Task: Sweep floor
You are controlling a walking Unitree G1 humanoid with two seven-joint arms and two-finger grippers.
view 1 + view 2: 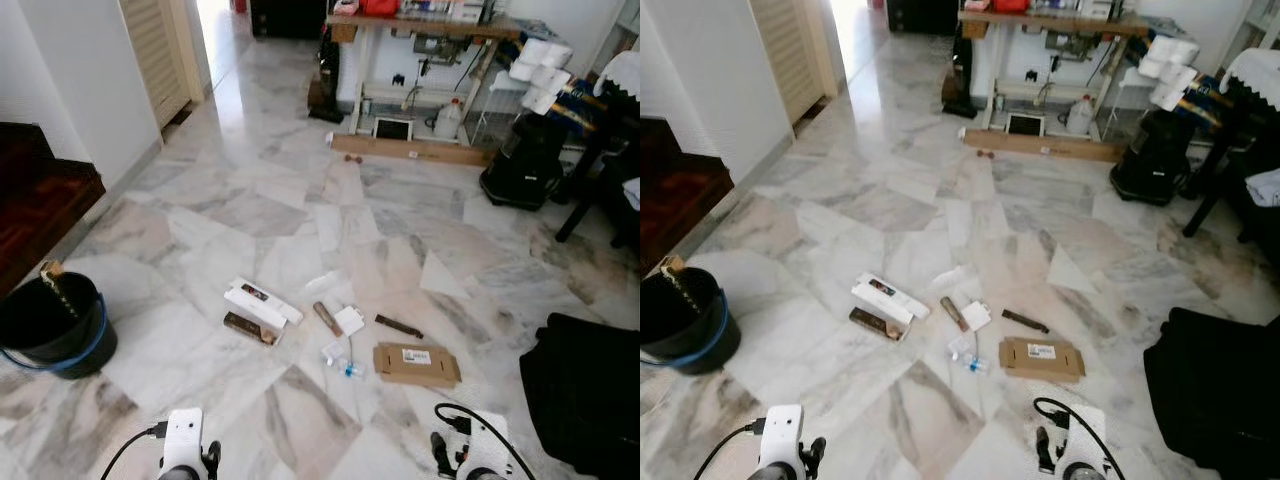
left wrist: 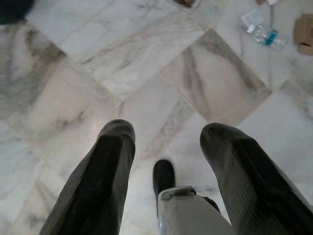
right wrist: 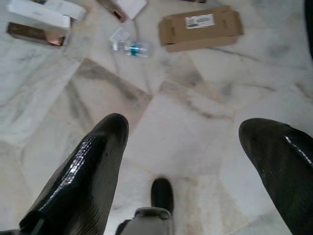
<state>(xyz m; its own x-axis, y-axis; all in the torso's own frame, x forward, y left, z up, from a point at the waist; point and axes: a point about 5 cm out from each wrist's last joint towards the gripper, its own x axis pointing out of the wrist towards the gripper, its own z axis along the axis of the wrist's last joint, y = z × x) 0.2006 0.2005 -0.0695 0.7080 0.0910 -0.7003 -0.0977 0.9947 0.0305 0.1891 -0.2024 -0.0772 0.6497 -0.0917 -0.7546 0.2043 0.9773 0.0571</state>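
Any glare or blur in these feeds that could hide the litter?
Left eye view: sharp, with bright glare on the marble floor near the doorway, away from the flattened brown cardboard box. Wrist views: both open grippers' black fingers loom soft; floor behind stays readable.

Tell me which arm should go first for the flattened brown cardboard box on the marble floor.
Right. The flattened brown cardboard box lies ahead of the open right gripper; the open left gripper hangs farther across, nearer the black bucket.
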